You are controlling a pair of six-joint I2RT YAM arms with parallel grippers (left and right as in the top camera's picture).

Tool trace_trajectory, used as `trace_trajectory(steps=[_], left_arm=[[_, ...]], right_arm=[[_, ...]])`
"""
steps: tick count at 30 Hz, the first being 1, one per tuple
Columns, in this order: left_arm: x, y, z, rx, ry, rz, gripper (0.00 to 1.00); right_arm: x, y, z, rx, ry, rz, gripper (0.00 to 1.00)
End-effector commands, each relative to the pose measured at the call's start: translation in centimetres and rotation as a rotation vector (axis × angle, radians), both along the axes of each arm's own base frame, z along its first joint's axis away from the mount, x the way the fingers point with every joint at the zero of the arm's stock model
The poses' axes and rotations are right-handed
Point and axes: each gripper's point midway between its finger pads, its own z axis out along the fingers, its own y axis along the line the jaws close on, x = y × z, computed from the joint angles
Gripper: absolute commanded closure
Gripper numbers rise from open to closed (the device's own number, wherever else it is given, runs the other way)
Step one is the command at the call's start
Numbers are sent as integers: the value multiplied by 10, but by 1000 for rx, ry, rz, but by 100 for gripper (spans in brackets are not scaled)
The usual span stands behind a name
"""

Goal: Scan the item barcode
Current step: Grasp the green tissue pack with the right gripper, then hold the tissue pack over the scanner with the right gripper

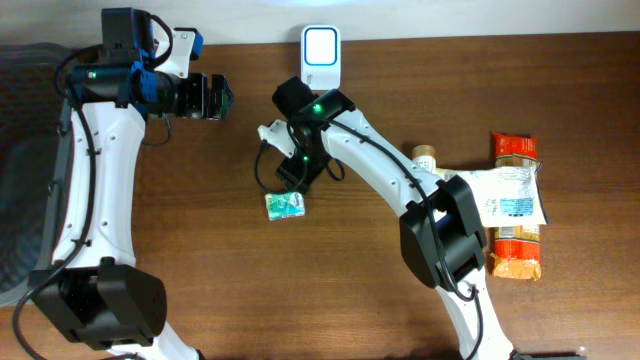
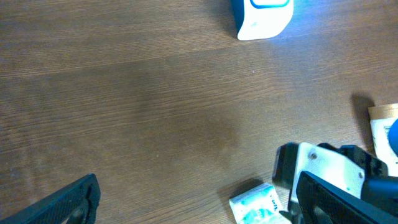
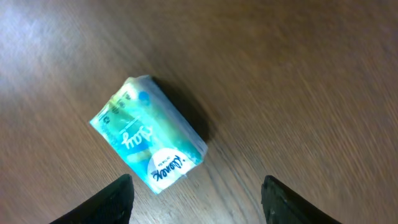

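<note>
Hovering the right pincer [image 3: 199,202] above the tissue pack [image 3: 149,134], I am reading this as the pick-up step: the pack is lying flat on the counter [image 1: 200,250], in front of the white scanner [image 1: 320,50] and apart from it, so nothing is being presented to the scanner yet. In the right wrist view the pack is sitting at an angle just ahead of the fingertips, not between them. The fingers are standing apart, released, gripping nothing and touching nothing I can make out. As I am judging it, the next move is calling for the pincer to drop and line up across the pack's narrower sides, then close, lift and turn whichever face is carrying the barcode toward the scanner window; I cannot tell which face that is. The left pincer [image 1: 222,98] is hanging wide open and empty, well off to the left of the pack.
</note>
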Motion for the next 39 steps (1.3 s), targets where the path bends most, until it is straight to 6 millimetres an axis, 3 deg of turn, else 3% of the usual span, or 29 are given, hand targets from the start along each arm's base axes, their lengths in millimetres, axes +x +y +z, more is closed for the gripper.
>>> trace_trajectory(steps=[1,6,10,12,13,15,17,19,20,21,23,25,29,33,34,35,36,37,38,39], left_arm=[[1,3,3,8,-13,-8,1],[1,3,3,8,-13,-8,1],[1,3,3,8,-13,-8,1],[1,3,3,8,-13,-8,1],[1,3,3,8,-13,-8,1],[1,3,3,8,-13,-8,1],[1,3,3,8,-13,-8,1],[1,3,3,8,-13,-8,1],[1,3,3,8,-13,-8,1],[1,3,3,8,-13,-8,1],[1,3,3,8,-13,-8,1],[1,3,3,8,-13,-8,1],[1,3,3,8,-13,-8,1],[1,3,3,8,-13,-8,1],[1,3,3,8,-13,-8,1],[1,3,3,8,-13,-8,1],[1,3,3,8,-13,-8,1],[1,3,3,8,-13,-8,1],[1,3,3,8,-13,-8,1],[1,3,3,8,-13,-8,1]], right_arm=[[-8,5,-21,22,31,159,35],[-21,13,-53,58,136,178,38],[-25,12,-62,59,168,173,69],[-24,6,-61,47,202,92,92],[-24,0,-56,38,232,44,96],[-28,-1,-27,100,300,20,96],[-23,-2,29,262,387,-31,96],[6,-15,74,417,415,-165,96],[45,-39,118,615,432,-306,96],[62,-50,135,705,441,-359,96],[89,-76,168,908,468,-400,96],[96,-101,205,1117,521,-350,96],[100,-134,232,1207,602,-417,96],[95,-144,260,1205,513,-406,96],[99,-144,254,1139,446,-448,96],[110,-142,230,983,340,-545,96],[127,-151,191,726,181,-696,96],[137,-158,170,557,62,-765,96],[151,-161,159,390,-107,-811,96],[168,-160,166,252,-328,-784,96]])
